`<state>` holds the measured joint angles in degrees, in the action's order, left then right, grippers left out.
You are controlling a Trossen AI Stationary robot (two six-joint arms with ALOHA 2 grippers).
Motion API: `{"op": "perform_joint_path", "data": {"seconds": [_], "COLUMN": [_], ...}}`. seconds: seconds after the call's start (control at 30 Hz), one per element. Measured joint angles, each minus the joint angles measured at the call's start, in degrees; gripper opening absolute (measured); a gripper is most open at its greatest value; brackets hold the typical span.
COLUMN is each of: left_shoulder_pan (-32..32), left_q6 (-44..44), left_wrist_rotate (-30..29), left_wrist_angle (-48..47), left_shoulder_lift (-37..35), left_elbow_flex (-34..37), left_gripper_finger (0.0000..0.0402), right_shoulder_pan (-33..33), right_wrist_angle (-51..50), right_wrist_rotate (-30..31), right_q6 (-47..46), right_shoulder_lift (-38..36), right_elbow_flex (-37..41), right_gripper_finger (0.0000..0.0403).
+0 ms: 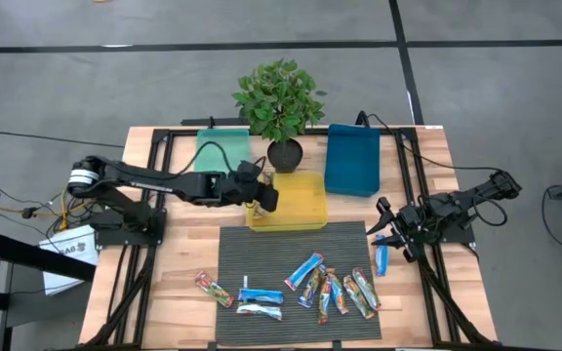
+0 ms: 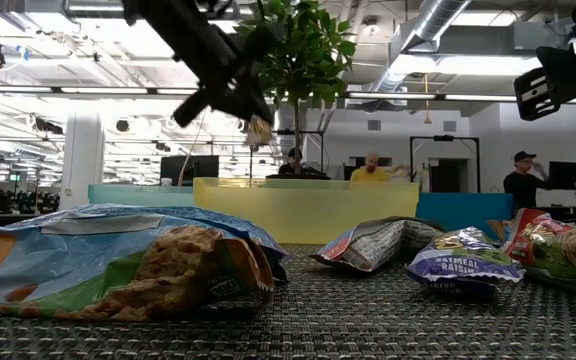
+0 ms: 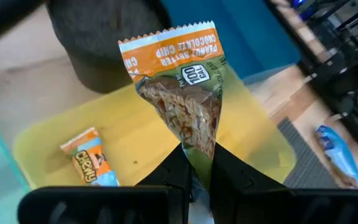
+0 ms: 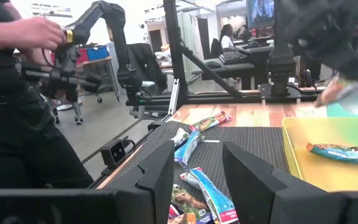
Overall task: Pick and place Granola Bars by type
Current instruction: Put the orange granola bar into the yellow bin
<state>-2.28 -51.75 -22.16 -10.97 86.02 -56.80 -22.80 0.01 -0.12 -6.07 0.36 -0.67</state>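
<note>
My left gripper [image 1: 264, 203] hangs over the yellow tray [image 1: 301, 216], shut on a Granola Bar in an orange-and-green wrapper [image 3: 182, 87]. One orange-and-blue bar [image 3: 87, 158] lies flat in that tray. Several more bars lie on the dark ribbed mat [image 1: 261, 249], some blue [image 1: 303, 271], some green-orange [image 1: 359, 292]. Another blue bar [image 1: 381, 258] rests on the wood next to the mat's right edge. My right gripper [image 4: 197, 168] waits at the table's right side, open with nothing between its fingers. My left gripper pinches the middle of the bar [image 3: 199, 146] between its two fingers [image 3: 173, 171]. The fingers slant downward from the table's left. The bar sticks out past the fingertips, lifted clear above the yellow tray.
A green tray [image 1: 222, 151] lies at the far left and a blue tray [image 1: 351, 161] at the far right. A potted plant [image 1: 281, 97] stands between them, right behind the yellow tray. People show in the room beyond the table.
</note>
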Motion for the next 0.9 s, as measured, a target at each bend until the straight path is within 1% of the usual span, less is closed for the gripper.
{"op": "perform_joint_path", "data": {"seconds": [0.13, 0.33, 0.43, 0.63, 0.73, 0.9], "left_shoulder_pan": [-1.7, -4.2, -4.9, -5.1, -5.1, -5.1], "left_q6": [-0.5, -4.3, -5.2, -5.3, -5.4, -5.4], "left_wrist_rotate": [3.0, 7.8, 9.5, 9.9, 10.9, 11.2], "left_wrist_angle": [2.1, 1.9, 2.1, 1.5, 1.5, 1.5], "left_shoulder_lift": [5.0, 11.6, 13.1, 13.3, 13.3, 13.3], "left_elbow_flex": [0.0, -0.8, -1.3, -1.3, -1.3, -1.3], "left_gripper_finger": [0.0027, 0.0027, 0.0027, 0.003, 0.0045, 0.0089], "right_shoulder_pan": [0.0, 0.0, 0.0, 0.0, 0.0, 0.0], "right_wrist_angle": [0.0, 0.0, 0.0, 0.0, 0.0, 0.0], "right_wrist_rotate": [0.0, 0.0, 0.0, 0.0, 0.0, 0.0], "right_q6": [0.0, 0.0, 0.0, 0.0, 0.0, 0.0], "right_shoulder_lift": [0.0, 0.0, 0.0, 0.0, 0.0, 0.0], "right_elbow_flex": [0.0, 0.0, 0.0, 0.0, 0.0, 0.0], "right_gripper_finger": [0.013, 0.013, 0.013, 0.013, 0.013, 0.013]}}
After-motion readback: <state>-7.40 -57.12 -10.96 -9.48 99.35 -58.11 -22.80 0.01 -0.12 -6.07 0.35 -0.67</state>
